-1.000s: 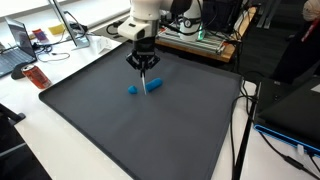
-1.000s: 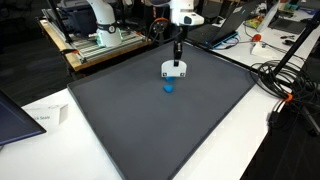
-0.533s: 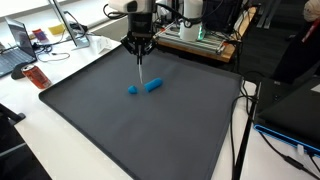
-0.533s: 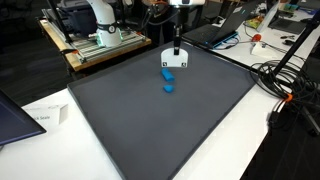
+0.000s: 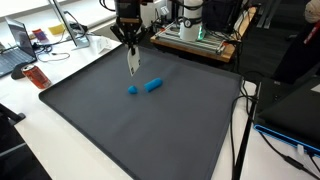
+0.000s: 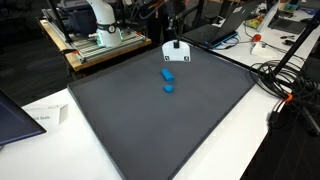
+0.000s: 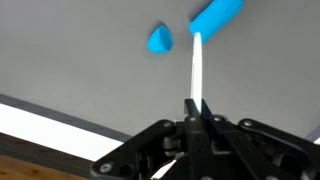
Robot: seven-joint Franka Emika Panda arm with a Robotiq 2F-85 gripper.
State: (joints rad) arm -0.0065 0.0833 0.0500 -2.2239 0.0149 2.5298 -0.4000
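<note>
The hand (image 5: 132, 44) hangs above the grey mat (image 5: 150, 135), clenched on a thin white card (image 5: 132, 63) that points straight down from its fingertips. Below the card, on the mat, lie a blue cylinder (image 5: 153, 85) and a small blue piece (image 5: 132, 90). They sit just beside each other, clear of the card.

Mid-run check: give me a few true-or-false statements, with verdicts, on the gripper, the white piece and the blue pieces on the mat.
1. The gripper is shut on a thin white piece. True.
2. A long blue piece and a small blue piece lie on the dark mat. True.
3. Three blue pieces lie there. False: only those two.
4. The white piece rests on the long blue piece. False: in both exterior views it hangs apart from both.
</note>
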